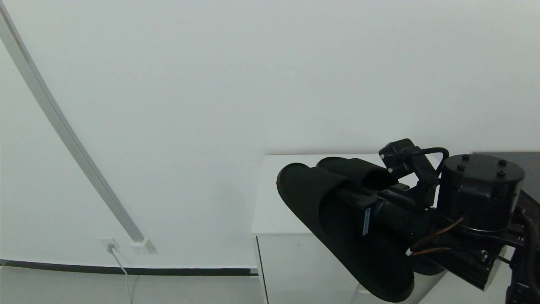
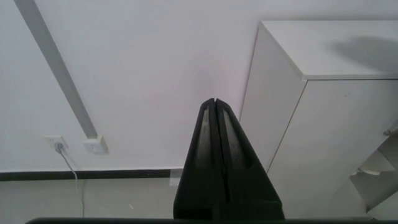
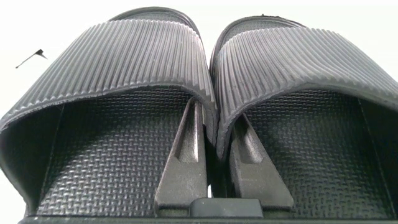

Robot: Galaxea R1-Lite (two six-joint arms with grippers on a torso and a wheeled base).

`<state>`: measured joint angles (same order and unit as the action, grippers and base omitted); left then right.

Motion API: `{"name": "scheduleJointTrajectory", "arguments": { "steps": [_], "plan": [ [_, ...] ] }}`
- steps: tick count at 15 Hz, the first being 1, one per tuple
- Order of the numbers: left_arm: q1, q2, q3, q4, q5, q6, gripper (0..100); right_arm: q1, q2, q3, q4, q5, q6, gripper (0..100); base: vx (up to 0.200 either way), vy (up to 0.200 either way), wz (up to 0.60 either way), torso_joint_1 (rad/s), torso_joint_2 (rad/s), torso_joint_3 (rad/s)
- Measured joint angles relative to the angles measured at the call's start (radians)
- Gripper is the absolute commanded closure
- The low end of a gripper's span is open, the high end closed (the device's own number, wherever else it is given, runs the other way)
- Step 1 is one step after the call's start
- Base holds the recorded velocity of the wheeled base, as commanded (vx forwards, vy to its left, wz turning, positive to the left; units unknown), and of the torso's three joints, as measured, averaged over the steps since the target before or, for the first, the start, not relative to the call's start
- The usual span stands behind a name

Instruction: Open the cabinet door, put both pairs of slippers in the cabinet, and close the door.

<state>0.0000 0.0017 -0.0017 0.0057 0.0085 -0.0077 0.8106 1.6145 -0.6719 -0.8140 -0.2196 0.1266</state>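
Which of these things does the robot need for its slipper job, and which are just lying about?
For the job: black slippers, pinched in the right hand; white cabinet; left hand, shut and empty.
Just lying about: wall socket; its cord; grey strip on the wall.

black ribbed slippers [image 1: 312, 190], pressed side by side, hang tilted before the white cabinet [image 1: 270, 198], its door [image 1: 303, 266] apparently open.

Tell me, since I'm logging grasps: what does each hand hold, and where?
The right hand pinches the black slippers by their touching inner sides; left hand holds nothing.
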Motion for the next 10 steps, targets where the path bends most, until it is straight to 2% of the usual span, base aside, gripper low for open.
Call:
{"name": "scheduleJointTrajectory", "arguments": {
  "steps": [1, 10],
  "plan": [
    [0.000, 0.000, 0.000, 0.000, 0.000, 0.000, 100, 0.004, -0.002, 0.002, 0.001, -0.001, -0.001, 100, 0.000, 0.000, 0.00, 0.000, 0.00, 0.000],
    [0.000, 0.000, 0.000, 0.000, 0.000, 0.000, 100, 0.015, -0.005, 0.014, 0.000, -0.003, -0.007, 100, -0.200, 0.000, 0.00, 0.002, 0.00, 0.003]
  ]
}}
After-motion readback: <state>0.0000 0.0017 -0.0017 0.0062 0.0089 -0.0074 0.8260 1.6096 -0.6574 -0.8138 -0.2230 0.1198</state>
